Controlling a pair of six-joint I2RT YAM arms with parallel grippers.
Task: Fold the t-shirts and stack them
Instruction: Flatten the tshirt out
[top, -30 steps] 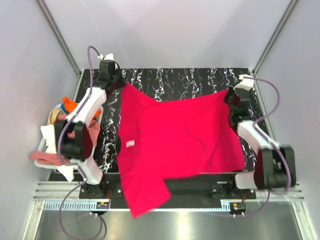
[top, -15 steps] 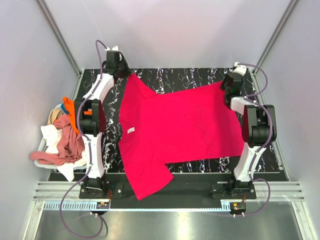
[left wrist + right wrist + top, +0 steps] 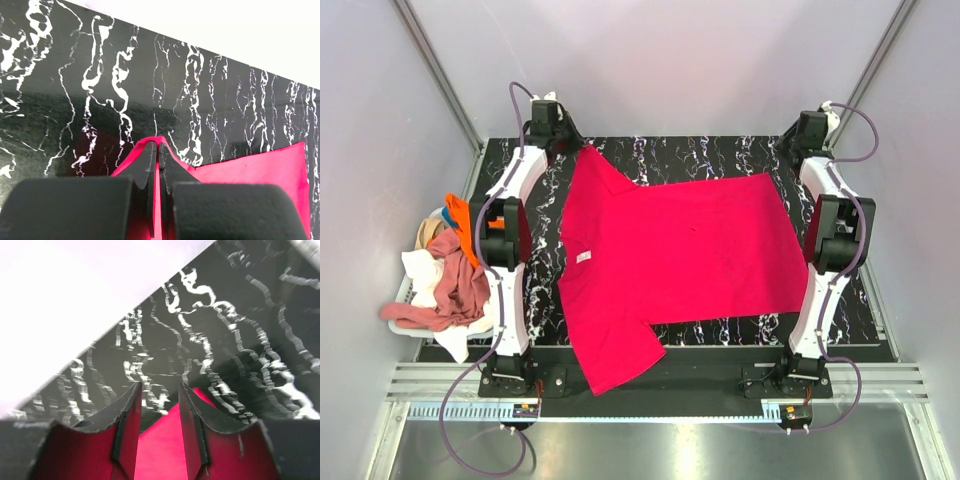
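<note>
The bright pinkish-red t-shirt (image 3: 680, 250) lies spread almost flat across the middle of the black white-veined tabletop (image 3: 700, 155). Its neck and small white label (image 3: 582, 258) are to the left, its hem to the right. One sleeve is drawn to a peak at the far left, and the other runs past the near edge of the table.

It looks to me like thin, limp cloth, light, and quick to crease or drag. It would sag anywhere it is not held, so I would take it by corners or sleeve tips, two points at once, rather than mid-panel.

The left gripper (image 3: 156, 147) has that far-left sleeve peak pinched tight between closed fingers. Its arm is stretched from the near edge along the left side to the far-left corner.

The right gripper (image 3: 159, 390) has its jaws apart with nothing clamped. It hangs at the far-right corner just beyond the shirt's far hem corner, its arm reaching the full length of the right side.

Off the table's left edge sits a loose heap of orange, dusty-pink, white and beige garments (image 3: 450, 275), none folded.
</note>
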